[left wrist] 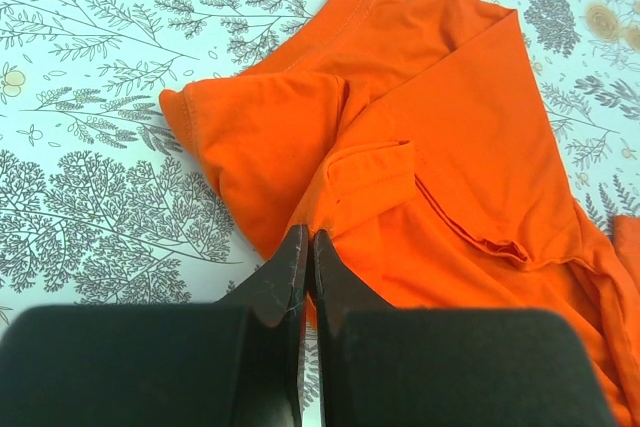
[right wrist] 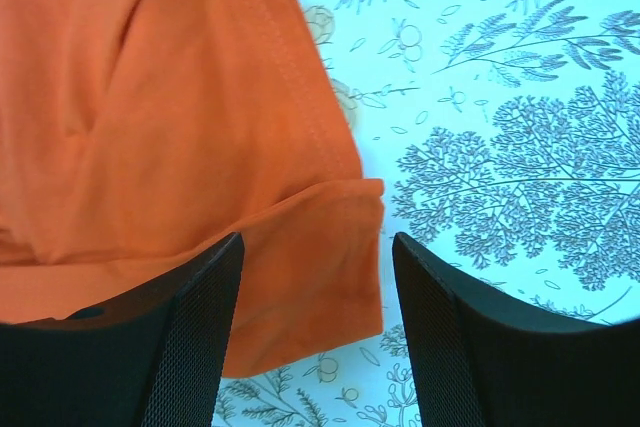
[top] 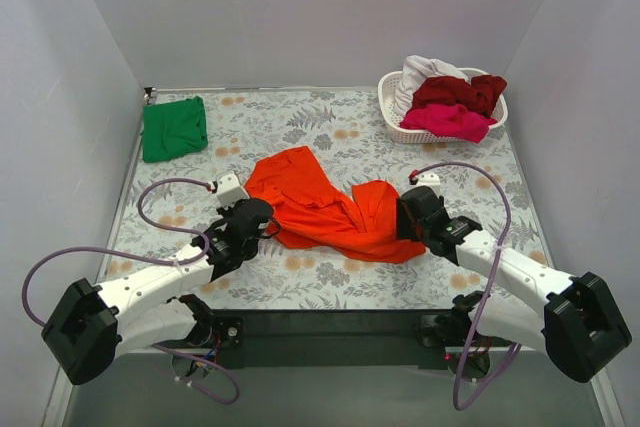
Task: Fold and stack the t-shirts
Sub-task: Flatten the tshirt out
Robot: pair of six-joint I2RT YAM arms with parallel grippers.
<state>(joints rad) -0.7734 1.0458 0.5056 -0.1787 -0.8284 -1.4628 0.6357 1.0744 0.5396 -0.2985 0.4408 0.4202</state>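
A bright orange-red t-shirt lies crumpled across the middle of the table. My left gripper sits at its left edge, by a sleeve. In the left wrist view that gripper is shut, its tips pinching the edge of the orange cloth. My right gripper is at the shirt's right end. It stands open just above a folded-over corner of the orange cloth, touching nothing. A folded green t-shirt lies at the far left.
A white lattice basket at the far right holds a dark red shirt, a magenta one and a white one. The table has a floral cover. White walls close in three sides.
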